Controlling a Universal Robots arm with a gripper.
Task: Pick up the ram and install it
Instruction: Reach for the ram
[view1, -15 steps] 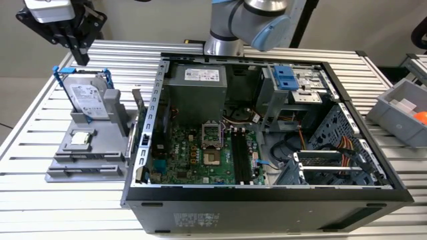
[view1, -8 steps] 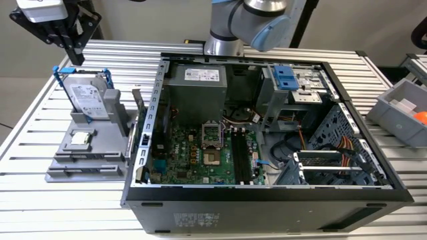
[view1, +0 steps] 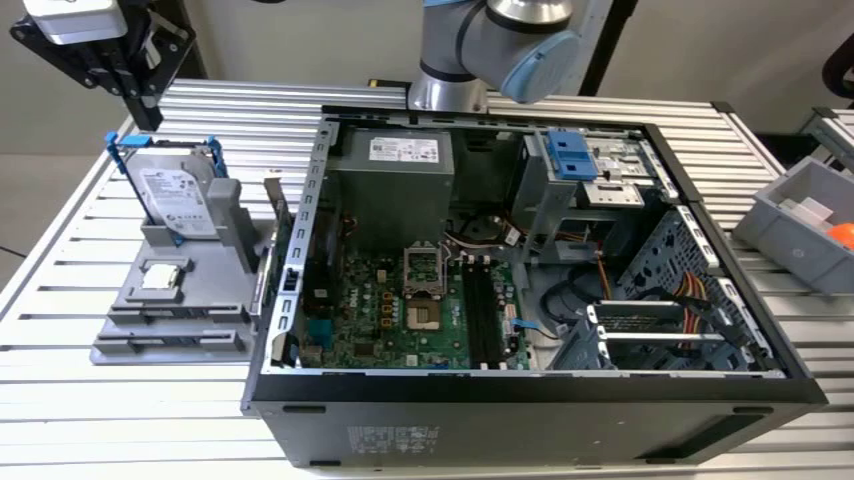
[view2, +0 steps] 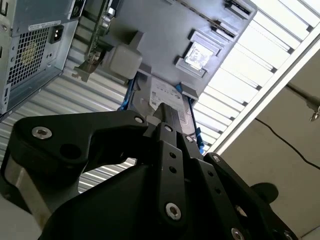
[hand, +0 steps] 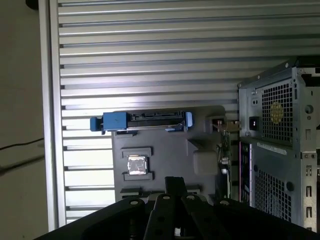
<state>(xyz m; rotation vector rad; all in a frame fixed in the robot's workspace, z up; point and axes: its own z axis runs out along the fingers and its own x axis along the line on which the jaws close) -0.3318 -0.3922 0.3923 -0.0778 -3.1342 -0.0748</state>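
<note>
My gripper (view1: 144, 118) hangs at the far end of the exterior view's left, above a grey parts holder (view1: 127, 300); its black fingers seem pressed together with nothing between them. In both wrist views the gripper (view2: 172, 112) (hand: 175, 181) points down at that holder. The ram stands on the holder, not in the case. The open computer case (view1: 534, 390) lies in the middle, with the motherboard (view1: 380, 300) and its long black slots (view1: 477, 310) bare.
A silver hard drive (view1: 174, 190) in a blue frame stands on the holder, with a small square chip (view1: 163, 275) below it. A green card (view1: 274, 200) stands between holder and case. A grey bin (view1: 807, 225) sits at the exterior view's right.
</note>
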